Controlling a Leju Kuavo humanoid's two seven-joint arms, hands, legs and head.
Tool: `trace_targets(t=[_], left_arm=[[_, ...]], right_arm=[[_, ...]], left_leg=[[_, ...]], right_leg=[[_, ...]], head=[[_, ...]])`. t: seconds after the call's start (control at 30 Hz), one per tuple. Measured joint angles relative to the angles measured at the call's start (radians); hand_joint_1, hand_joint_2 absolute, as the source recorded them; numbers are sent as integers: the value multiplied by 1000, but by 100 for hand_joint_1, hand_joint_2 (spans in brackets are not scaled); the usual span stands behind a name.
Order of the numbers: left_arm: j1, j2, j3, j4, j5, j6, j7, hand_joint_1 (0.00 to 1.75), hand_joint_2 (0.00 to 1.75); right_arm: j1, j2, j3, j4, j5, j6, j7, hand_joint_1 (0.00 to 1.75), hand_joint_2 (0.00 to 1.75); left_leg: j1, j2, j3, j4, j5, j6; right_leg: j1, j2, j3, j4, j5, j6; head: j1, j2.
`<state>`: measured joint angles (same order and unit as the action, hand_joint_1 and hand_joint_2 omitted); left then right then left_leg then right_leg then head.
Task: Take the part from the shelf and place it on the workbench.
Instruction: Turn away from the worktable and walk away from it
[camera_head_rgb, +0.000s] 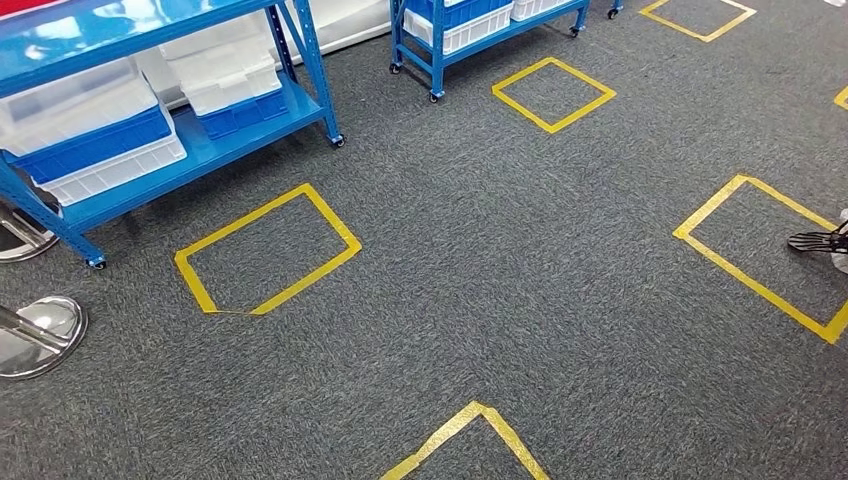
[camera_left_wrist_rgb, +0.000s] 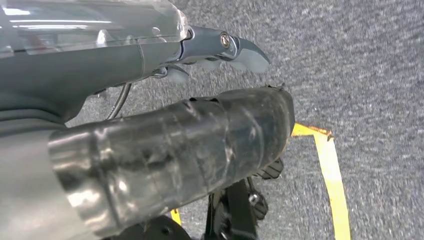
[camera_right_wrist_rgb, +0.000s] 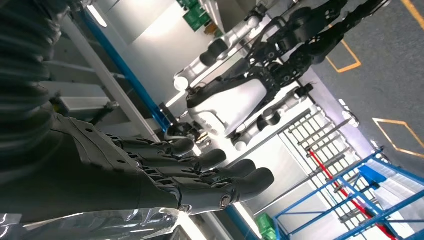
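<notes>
A blue wheeled shelf (camera_head_rgb: 205, 152) stands at the back left in the head view, carrying white bins (camera_head_rgb: 222, 62) and a blue bin (camera_head_rgb: 92, 142); I cannot pick out a part in them. My left hand (camera_left_wrist_rgb: 200, 100) hangs over the grey carpet, its thick taped thumb (camera_left_wrist_rgb: 175, 160) apart from a dark finger (camera_left_wrist_rgb: 235, 47), with nothing between them. My right hand (camera_right_wrist_rgb: 165, 175) has its dark fingers stretched out side by side and holds nothing.
A second blue shelf (camera_head_rgb: 440, 45) with bins stands further back. Yellow tape squares (camera_head_rgb: 265, 250) (camera_head_rgb: 553, 93) (camera_head_rgb: 760, 250) mark the carpet. Chrome post bases (camera_head_rgb: 40, 335) sit at the left edge. Another humanoid robot (camera_right_wrist_rgb: 235, 100) stands beyond my right hand.
</notes>
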<state>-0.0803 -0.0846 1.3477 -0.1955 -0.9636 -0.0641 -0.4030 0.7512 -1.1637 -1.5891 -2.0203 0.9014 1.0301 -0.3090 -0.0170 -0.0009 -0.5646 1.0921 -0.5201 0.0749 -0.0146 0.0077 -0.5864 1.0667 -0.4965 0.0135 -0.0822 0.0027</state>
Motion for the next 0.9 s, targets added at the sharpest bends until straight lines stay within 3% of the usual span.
trace_targets(t=[0.07, 0.13, 0.2, 0.3, 0.33, 0.37, 0.4, 0.47, 0.53, 0.63, 0.7, 0.73, 0.8, 0.83, 0.87, 0.9], left_arm=[[-1, 1, 0, 0, 0, 0, 0, 0, 0], [-1, 0, 0, 0, 0, 0, 0, 0, 0], [0, -1, 0, 0, 0, 0, 0, 0, 0], [0, -2, 0, 0, 0, 0, 0, 0, 0], [0, -2, 0, 1, 0, 0, 0, 0, 0], [0, -3, 0, 1, 0, 0, 0, 0, 0], [0, -4, 0, 1, 0, 0, 0, 0, 0], [0, -5, 0, 0, 0, 0, 0, 0, 0], [-1, -5, 0, 0, 0, 0, 0, 0, 0], [-1, -5, 0, 0, 0, 0, 0, 0, 0], [-1, -6, 0, 0, 0, 0, 0, 0, 0], [-1, -5, 0, 0, 0, 0, 0, 0, 0], [-1, -5, 0, 0, 0, 0, 0, 0, 0], [-1, -6, 0, 0, 0, 0, 0, 0, 0], [0, -6, 0, 0, 0, 0, 0, 0, 0], [1, -6, 0, 0, 0, 0, 0, 0, 0]], right_arm=[[0, 1, 0, 0, 0, 0, 0, 0, 175], [1, -1, 0, 0, 0, 0, 0, 0, 175], [-1, -2, -1, 0, 0, 0, 0, 0, 175], [-2, 0, 0, 0, 0, 0, 0, 0, 175], [-1, 0, 1, 0, 0, 0, 0, 0, 175], [-1, 1, 1, 0, 0, 1, 0, 0, 175], [-1, 1, 1, 0, 0, 1, 0, 0, 175], [-1, 2, 1, 0, 0, 0, 0, 0, 175], [-1, 2, 2, 0, 0, 0, 0, 0, 175], [0, 3, 3, 1, 0, 0, 0, 0, 175], [-1, 3, 2, 1, 0, 0, 0, 0, 175], [-1, 2, 2, 1, 0, 0, 0, 0, 175], [-1, 1, 2, 1, 0, 0, 0, 0, 175], [-1, 1, 2, 1, 0, 0, 0, 0, 175], [-1, 1, 2, 1, 0, 0, 0, 0, 175], [-1, 1, 2, 1, 0, 0, 0, 0, 175]], left_leg=[[-7, 2, 19, -47, 6, 15], [-6, 3, 26, -69, 18, 14], [-2, 7, 43, -104, 36, 9], [1, 9, 48, -119, 47, 7], [1, 9, 46, -115, 46, 6], [1, 10, 43, -111, 44, 5], [2, 9, 41, -104, 41, 2], [4, 8, 39, -89, 31, -7], [2, 7, 32, -72, 20, -19], [-2, 5, 26, -65, 14, -32], [1, 5, 16, -36, -9, -42], [2, 5, -2, 5, -38, -48], [6, 4, -62, 138, -109, -55], [8, 4, -89, 196, -130, -56], [9, 4, -102, 225, -133, -56], [10, 4, -95, 210, -112, -54]], right_leg=[[-3, -1, -2, -3, 4, 5], [-7, -2, 1, -9, 7, 14], [-7, -2, -7, 15, -14, 21], [-11, -3, -77, 164, -97, 33], [-13, -3, -97, 205, -109, 38], [-16, -3, -104, 218, -103, 42], [-18, -4, -90, 190, -77, 46], [-23, -6, -29, 72, -18, 50], [-21, -4, 7, -5, 5, 40], [-18, -1, 5, -9, 5, 17], [-21, -1, 5, -14, 9, 5], [-22, -2, 4, -16, 11, 0], [-21, -3, -1, -16, 12, -5], [-20, -3, -3, -15, 12, -5], [-19, -3, -4, -15, 12, -5], [-19, -3, -3, -14, 12, -5]], head=[[0, 0], [-1, 0], [0, 0], [2, 0], [2, 0], [2, 0], [2, 0], [2, 0], [2, 0], [2, 0], [2, 0], [2, 0], [2, 0], [2, 0], [2, 0], [2, 0]])
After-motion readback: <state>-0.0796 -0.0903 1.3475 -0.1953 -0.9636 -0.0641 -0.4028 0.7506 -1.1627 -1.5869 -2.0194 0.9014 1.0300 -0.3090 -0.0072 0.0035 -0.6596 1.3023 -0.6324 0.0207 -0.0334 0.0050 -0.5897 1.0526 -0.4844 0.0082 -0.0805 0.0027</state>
